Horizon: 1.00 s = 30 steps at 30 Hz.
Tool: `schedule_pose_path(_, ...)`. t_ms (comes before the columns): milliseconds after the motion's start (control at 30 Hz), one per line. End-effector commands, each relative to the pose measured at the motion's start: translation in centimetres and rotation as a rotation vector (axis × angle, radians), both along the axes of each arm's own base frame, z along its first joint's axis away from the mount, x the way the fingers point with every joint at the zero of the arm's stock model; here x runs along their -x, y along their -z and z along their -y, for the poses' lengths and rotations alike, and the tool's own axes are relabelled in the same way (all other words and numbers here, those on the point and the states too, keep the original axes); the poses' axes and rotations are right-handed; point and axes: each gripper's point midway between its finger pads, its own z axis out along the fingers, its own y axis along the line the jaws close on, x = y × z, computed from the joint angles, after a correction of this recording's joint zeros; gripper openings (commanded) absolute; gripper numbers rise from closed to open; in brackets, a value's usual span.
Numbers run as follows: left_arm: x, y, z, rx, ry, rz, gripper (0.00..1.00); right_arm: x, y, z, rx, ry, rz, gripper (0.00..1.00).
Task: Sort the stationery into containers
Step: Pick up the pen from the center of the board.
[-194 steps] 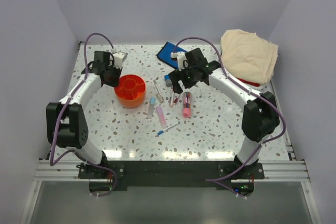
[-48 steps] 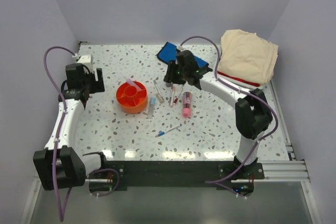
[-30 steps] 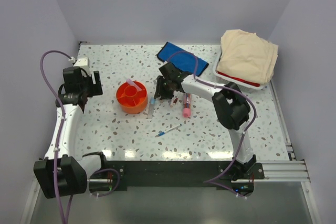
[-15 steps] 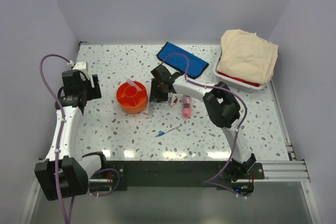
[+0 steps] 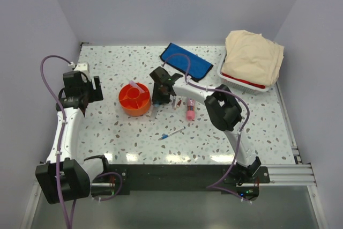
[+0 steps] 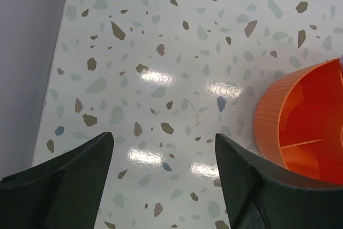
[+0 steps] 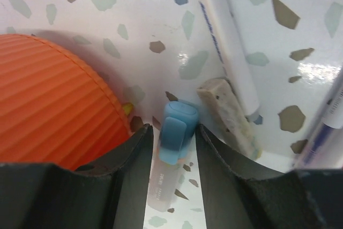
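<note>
Beside the orange tub (image 7: 53, 95), the blue-capped marker (image 7: 177, 127) is straddled by parted right fingers (image 7: 128, 186); closure and lift are judged next. Left fingers (image 6: 59, 181) are held spread, empty.

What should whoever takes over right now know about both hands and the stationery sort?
Left hand: open, empty, over bare table to the left of the orange tub.
Right hand: low beside the tub, fingers either side of the blue-capped marker, which lies on the table; I cannot tell whether it is clamped.
Done: one lilac marker stands in the tub.
Left: the blue-capped marker, the pens next to it, the pink tube, and the thin pen nearer the bases.
The blue pouch lies flat at the far side.
</note>
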Motion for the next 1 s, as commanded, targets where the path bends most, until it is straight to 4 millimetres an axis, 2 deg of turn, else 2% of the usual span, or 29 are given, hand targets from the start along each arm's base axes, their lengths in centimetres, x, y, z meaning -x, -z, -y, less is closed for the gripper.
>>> schedule_pose_path(0,-0.7,-1.7,-0.5,0.007,-0.024,0.049,0.81,2.4,4.9,0.6,0.122,-0.005,-0.069,0.40)
schedule_pose_path(133,-0.5,-1.6,-0.6,0.008,-0.029,0.045,0.81,3.6,6.4,1.8,0.169,0.014,-0.102,0.38)
schedule_pose_path(233,-0.6,-1.8,-0.7,0.008,-0.029,0.049,0.81,5.0,7.5,3.5,0.217,0.018,-0.136,0.34)
schedule_pose_path(367,-0.7,-1.7,-0.4,0.020,-0.023,0.047,0.81,6.1,8.4,5.0,0.245,0.012,-0.159,0.11)
schedule_pose_path(400,-0.7,-1.6,-0.4,0.024,-0.023,0.048,0.81,6.0,8.4,5.1,0.243,0.009,-0.155,0.08)
schedule_pose_path(433,-0.8,-1.7,-0.3,0.027,-0.019,0.050,0.81,5.9,8.3,5.1,0.240,0.002,-0.149,0.00)
schedule_pose_path(467,-0.8,-1.6,-0.2,0.028,-0.017,0.050,0.81,5.3,7.3,5.0,0.222,0.003,-0.125,0.00)
schedule_pose_path(567,-0.9,-1.8,-0.3,0.024,-0.012,0.059,0.81,2.9,5.0,6.5,0.208,0.019,-0.070,0.00)
schedule_pose_path(600,-0.9,-1.6,-0.3,0.025,-0.011,0.059,0.81,1.9,2.7,6.7,0.189,0.006,-0.027,0.00)
schedule_pose_path(667,-1.0,-1.5,-0.2,0.025,-0.008,0.062,0.81,0.5,0.3,8.2,0.181,0.023,0.011,0.00)
schedule_pose_path(700,-1.2,-1.6,-0.3,0.023,-0.008,0.072,0.81,-0.3,-2.6,8.4,0.158,0.001,0.070,0.00)
schedule_pose_path(767,-1.5,-1.7,0.0,0.032,0.009,0.084,0.81,-1.4,-5.5,9.0,0.131,-0.008,0.128,0.00)
schedule_pose_path(800,-1.7,-1.9,0.0,0.029,0.012,0.091,0.81,-1.7,-7.8,8.9,0.110,-0.041,0.177,0.00)
schedule_pose_path(900,-2.2,-1.9,0.0,0.032,0.019,0.096,0.80,-2.0,-11.7,8.0,0.043,-0.127,0.259,0.00)
schedule_pose_path(967,-2.6,-1.6,0.4,0.047,0.037,0.090,0.80,-2.7,-15.2,6.8,-0.036,-0.172,0.376,0.00)
